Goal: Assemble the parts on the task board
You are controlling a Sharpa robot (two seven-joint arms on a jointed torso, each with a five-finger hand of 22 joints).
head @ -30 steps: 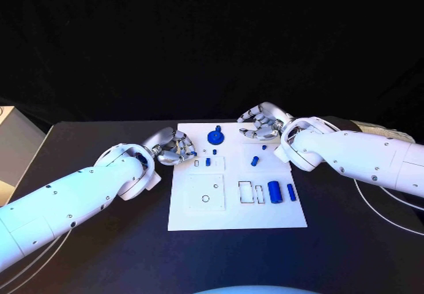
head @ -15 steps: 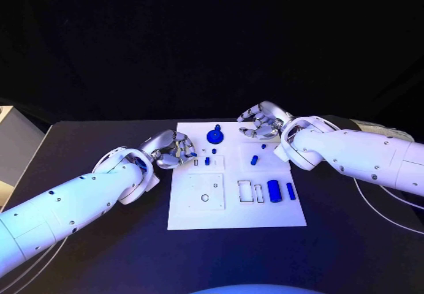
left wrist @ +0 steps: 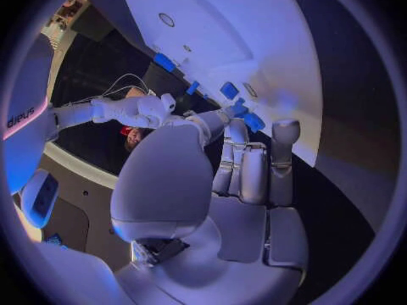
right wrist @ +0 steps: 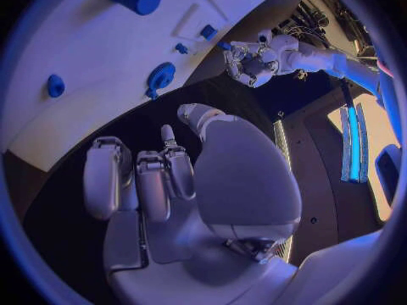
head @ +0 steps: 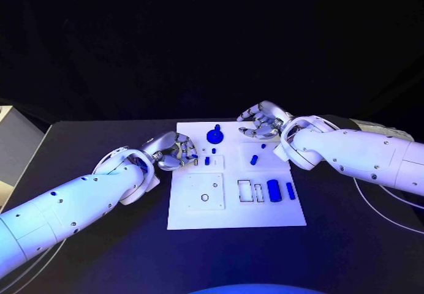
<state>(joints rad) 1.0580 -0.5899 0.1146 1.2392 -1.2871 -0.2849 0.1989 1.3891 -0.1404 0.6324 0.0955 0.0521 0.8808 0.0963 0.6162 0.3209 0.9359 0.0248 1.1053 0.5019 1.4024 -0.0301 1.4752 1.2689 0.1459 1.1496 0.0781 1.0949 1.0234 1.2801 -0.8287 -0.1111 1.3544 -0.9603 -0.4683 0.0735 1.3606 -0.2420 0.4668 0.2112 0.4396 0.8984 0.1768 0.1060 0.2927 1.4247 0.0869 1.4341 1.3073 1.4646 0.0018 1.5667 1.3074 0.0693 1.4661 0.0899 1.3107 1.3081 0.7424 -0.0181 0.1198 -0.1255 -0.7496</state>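
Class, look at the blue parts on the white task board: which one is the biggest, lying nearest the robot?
The blue cylinder lying near the board's near right side. It is fatter and longer than the slim blue bar beside it and the small pegs farther up the task board.

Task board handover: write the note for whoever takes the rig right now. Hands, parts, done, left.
Left hand: fingers curled at the task board's left edge; whether it holds a part cannot be told.
Right hand: fingers curled at the far right corner; no part seen in it.
Parts: blue knob at the far middle, blue cylinder and blue bar lying near right, small blue peg mid-board.
Done: unclear which parts are seated.
Left: the white-rimmed slots beside the cylinder look unfilled.
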